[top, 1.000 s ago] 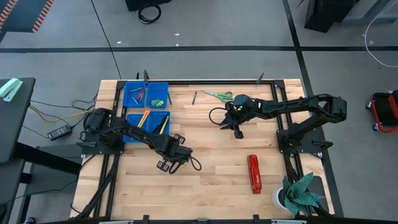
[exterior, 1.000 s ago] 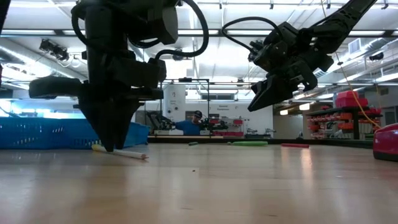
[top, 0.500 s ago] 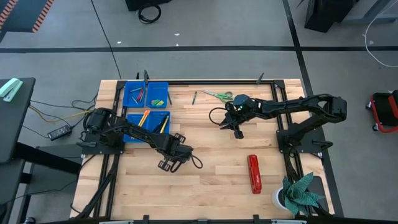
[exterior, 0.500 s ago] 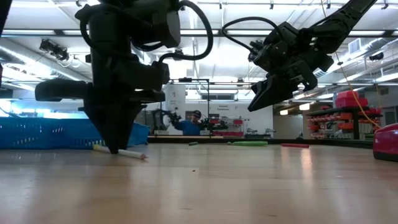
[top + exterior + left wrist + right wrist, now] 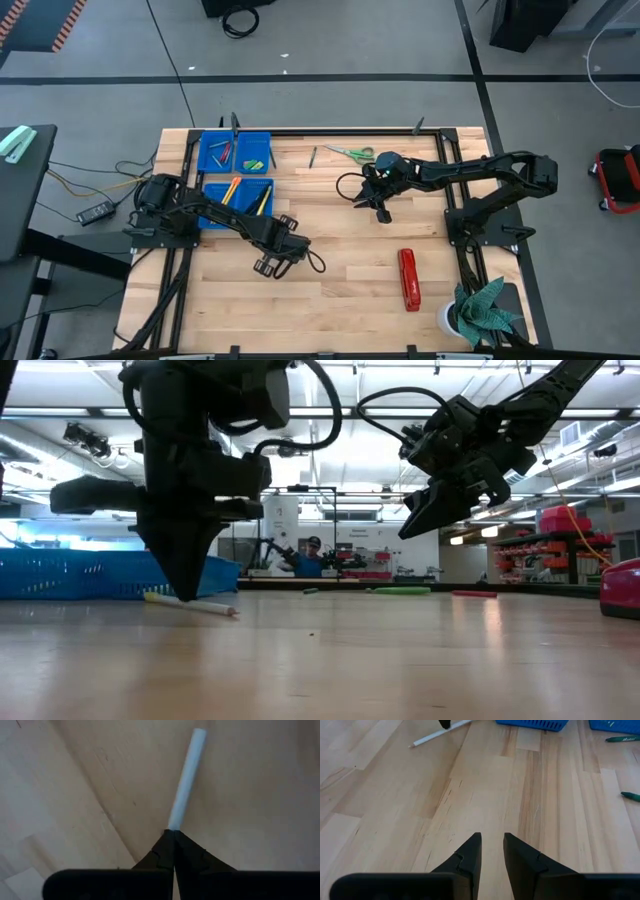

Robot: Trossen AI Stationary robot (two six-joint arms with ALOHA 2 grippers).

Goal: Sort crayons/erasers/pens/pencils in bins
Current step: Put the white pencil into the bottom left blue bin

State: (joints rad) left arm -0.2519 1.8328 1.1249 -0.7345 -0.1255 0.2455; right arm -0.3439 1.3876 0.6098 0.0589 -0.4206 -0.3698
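Two tools: left tool (image 5: 173, 836) closed just above white pencil (image 5: 186, 780) at desk (image 5: 340, 260); right tool (image 5: 492, 851) raised, fingers slightly apart.

— How much room is there around the left gripper (image 5: 270, 262)?
— Plenty toward the near edge: bare table (image 5: 340, 300) in front of it and to its right. Its fingers are closed just above the white pencil (image 5: 186, 780), low on the wood.
— What blocks the way?
— The blue bins (image 5: 237, 175) fill the far left corner. The right gripper (image 5: 420, 520) hangs above mid-table, well apart. A red stapler (image 5: 408, 279) lies near the right edge, and green scissors (image 5: 352, 152) by the far rail.
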